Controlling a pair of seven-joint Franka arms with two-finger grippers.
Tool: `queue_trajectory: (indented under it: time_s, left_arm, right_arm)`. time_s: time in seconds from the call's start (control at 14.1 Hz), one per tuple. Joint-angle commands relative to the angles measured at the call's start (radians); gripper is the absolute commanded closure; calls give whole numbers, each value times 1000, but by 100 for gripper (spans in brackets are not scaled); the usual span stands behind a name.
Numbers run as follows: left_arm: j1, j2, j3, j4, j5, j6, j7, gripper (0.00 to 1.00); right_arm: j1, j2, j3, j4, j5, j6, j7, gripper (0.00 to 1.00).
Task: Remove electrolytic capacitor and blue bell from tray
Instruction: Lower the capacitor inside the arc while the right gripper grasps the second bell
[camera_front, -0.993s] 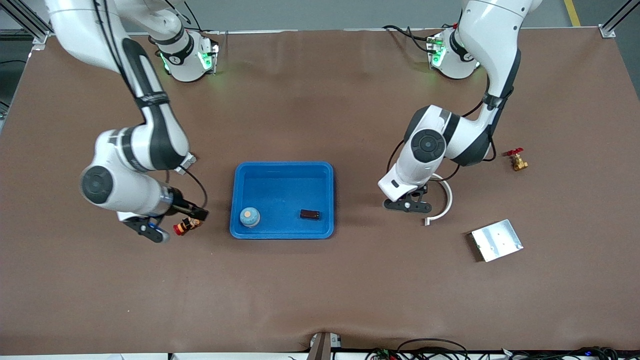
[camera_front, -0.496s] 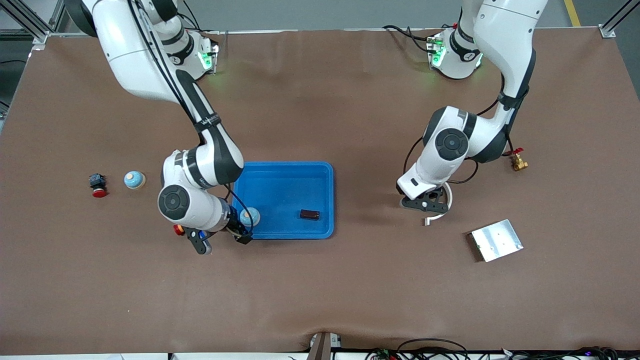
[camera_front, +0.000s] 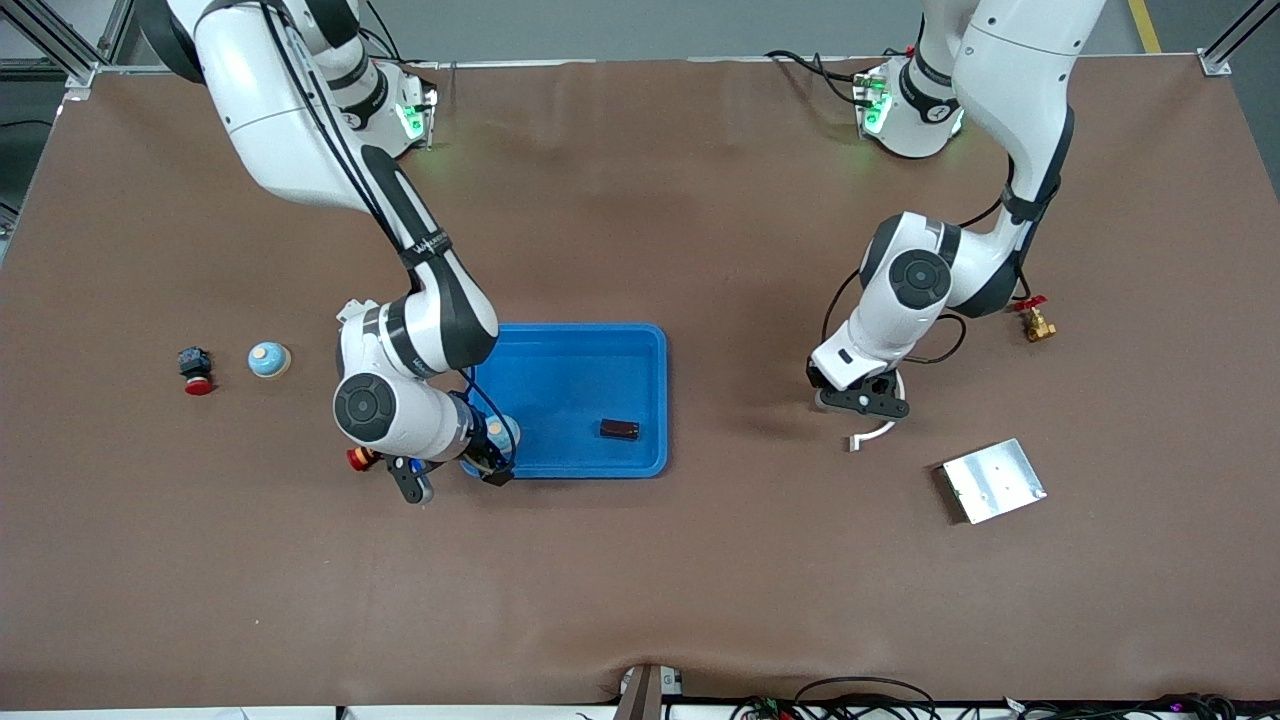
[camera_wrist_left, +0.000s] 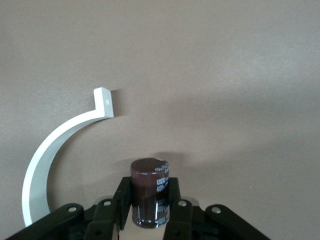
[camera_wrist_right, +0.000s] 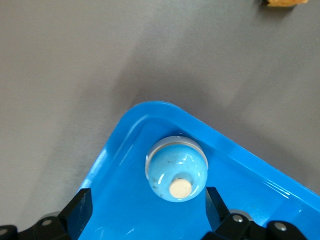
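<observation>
Left gripper (camera_wrist_left: 150, 210), fingers clamped on an upright dark capacitor (camera_wrist_left: 149, 192), over bare table next to a white curved bracket (camera_wrist_left: 55, 150), toward the left arm's end of the table. Right gripper (camera_wrist_right: 145, 210), fingers spread wide on either side of a blue bell (camera_wrist_right: 177, 167), which sits in the corner of the blue tray (camera_front: 565, 345) nearest the front camera and toward the right arm's end. A second dark capacitor-like piece (camera_front: 619, 429) lies in the tray near its front wall. Just outside that tray corner, partly hidden by the right arm, a red-and-orange button part (camera_front: 361, 458). Toward the right arm's end: another blue bell (camera_front: 269, 359) beside a black-and-red push button (camera_front: 194, 370). Toward the left arm's end: a metal plate (camera_front: 993, 480) and a brass valve with red handle (camera_front: 1034, 319).
</observation>
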Motion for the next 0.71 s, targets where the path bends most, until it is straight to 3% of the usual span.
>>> queue_trajectory:
  time_s: [0.0,0.64]
  left_arm:
    - [29,-11,-6,-35,23,42,35,100]
    - [58,43,-7,-37,23,78,77,100]
  right_arm:
    - [-14,5,14,-20,2,8,14,0]
    - [-12,4,16,-46,11,3,31,0]
